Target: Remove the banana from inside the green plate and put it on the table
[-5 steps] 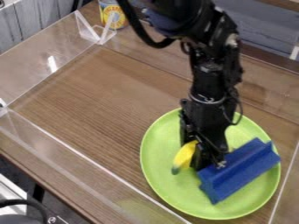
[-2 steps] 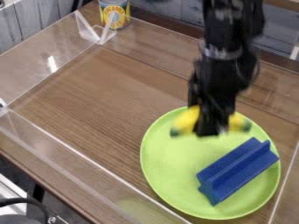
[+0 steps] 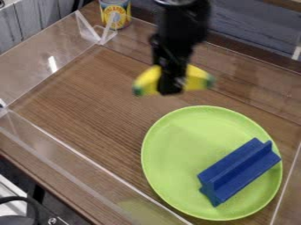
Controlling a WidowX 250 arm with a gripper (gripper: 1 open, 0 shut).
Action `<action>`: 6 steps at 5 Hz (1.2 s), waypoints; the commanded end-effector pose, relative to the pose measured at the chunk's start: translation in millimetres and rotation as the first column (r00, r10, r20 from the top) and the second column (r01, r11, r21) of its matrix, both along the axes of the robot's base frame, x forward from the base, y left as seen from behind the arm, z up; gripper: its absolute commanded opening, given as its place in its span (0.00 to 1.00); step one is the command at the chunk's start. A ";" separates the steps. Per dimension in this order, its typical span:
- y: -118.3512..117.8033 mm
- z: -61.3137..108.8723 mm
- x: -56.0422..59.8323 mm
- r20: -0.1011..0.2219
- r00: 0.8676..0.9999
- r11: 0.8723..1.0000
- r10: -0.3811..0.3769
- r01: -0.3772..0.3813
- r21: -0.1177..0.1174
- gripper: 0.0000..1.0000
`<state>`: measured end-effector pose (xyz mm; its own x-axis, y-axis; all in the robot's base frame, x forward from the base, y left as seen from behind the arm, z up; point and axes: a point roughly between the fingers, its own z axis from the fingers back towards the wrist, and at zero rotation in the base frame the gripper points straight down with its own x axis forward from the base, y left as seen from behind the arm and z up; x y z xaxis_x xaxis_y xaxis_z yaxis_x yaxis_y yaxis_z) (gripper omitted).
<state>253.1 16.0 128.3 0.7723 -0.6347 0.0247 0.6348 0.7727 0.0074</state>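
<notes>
Aloft, the gripper [image 3: 172, 82] clamps the banana [image 3: 172, 80].
Green plate [image 3: 188, 145] lies below-right, on the table [image 3: 94, 97].

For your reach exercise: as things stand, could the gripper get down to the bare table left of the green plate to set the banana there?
Probably yes. The gripper holds the banana above open table beside the green plate; nothing lies beneath.

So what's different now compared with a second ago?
The claw, shut on the banana, has lifted it off the green plate and carried it up and to the left in the picture; it now hangs above the bare wooden table. The plate and the blue block on it stayed where they were.
</notes>
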 end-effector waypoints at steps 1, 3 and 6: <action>30.4 13.7 -11.3 0.054 0.997 0.999 -0.049 0.049 0.005 0.00; 48.4 -13.9 -40.9 0.050 0.993 0.994 -0.108 0.107 0.009 0.00; 28.8 -90.4 -40.5 0.039 0.982 0.983 -0.183 0.182 0.029 0.00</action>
